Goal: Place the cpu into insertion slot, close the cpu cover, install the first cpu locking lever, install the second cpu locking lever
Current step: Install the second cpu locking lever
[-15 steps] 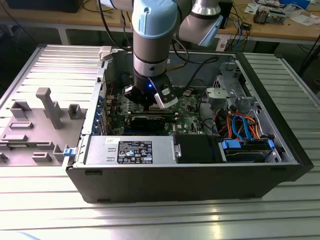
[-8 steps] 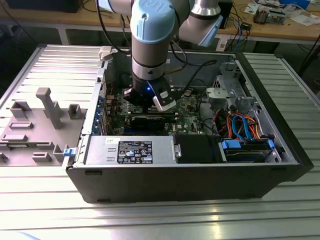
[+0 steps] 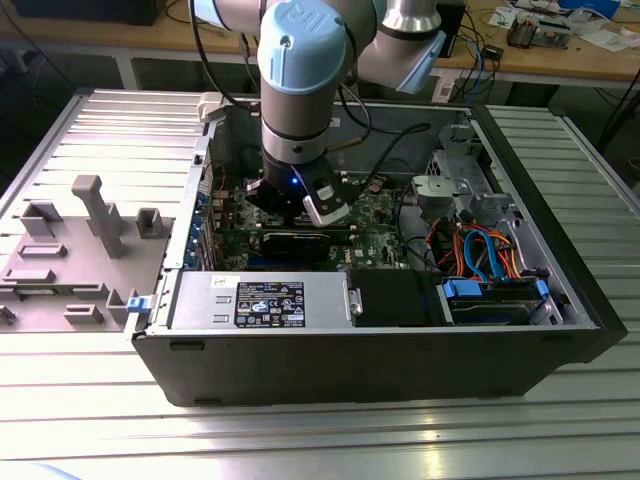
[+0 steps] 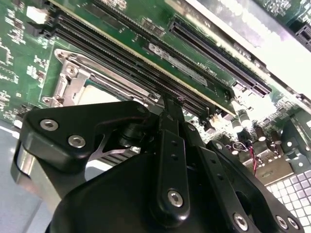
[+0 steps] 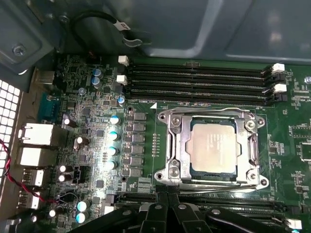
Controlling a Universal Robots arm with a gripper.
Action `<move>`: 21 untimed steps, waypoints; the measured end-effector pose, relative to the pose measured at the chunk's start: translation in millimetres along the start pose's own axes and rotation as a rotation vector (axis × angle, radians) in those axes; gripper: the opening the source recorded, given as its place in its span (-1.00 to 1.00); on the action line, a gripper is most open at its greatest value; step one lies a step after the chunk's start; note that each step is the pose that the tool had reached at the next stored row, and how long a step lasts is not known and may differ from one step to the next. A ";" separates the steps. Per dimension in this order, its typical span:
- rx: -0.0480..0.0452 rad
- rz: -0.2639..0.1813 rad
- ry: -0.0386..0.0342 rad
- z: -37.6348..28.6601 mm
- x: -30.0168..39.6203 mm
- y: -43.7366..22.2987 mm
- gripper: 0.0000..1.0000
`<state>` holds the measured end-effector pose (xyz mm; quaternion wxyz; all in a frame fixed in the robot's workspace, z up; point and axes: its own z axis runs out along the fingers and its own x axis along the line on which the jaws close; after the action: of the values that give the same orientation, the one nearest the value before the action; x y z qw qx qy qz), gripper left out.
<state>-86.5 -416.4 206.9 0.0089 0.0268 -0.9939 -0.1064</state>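
The cpu (image 5: 214, 148), a silver-grey square chip, lies flat in its socket on the green motherboard; the insertion slot's pin field is hidden beneath it. The silver cpu cover (image 5: 177, 141) is down around the chip, which shows through its window. One wire locking lever (image 5: 209, 112) lies flat along the cover's edge by the memory slots. A second lever (image 5: 228, 183) lies flat along the opposite edge. My gripper (image 5: 167, 196) hangs just off that second edge, fingers pressed together and holding nothing. In the second wrist view the gripper (image 4: 167, 104) sits beside the cover (image 4: 73, 77) and chip (image 4: 97, 94).
Several long black memory slots (image 5: 199, 80) run past the socket. Capacitors (image 5: 114, 136) and rear ports (image 5: 36, 133) stand beside it. In the exterior view the arm reaches down into the open computer case (image 3: 585, 300), with a power supply (image 3: 260, 300), orange and blue cables (image 3: 480, 250) and a grey fixture (image 3: 90, 215) outside.
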 end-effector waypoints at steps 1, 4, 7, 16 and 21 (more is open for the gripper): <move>-0.0010 0.001 -0.0003 0.7 1.0 0.8 -0.79; -0.0013 0.001 -0.0004 1.7 1.1 1.7 -0.79; -0.0015 0.001 -0.0003 2.9 1.1 2.2 -0.79; -0.0342 0.000 -0.0021 5.0 1.4 2.0 -0.79; -0.0359 0.000 -0.0019 6.4 1.4 1.5 -0.79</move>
<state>-88.2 -413.7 201.0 0.0085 0.0264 -0.9919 -0.1243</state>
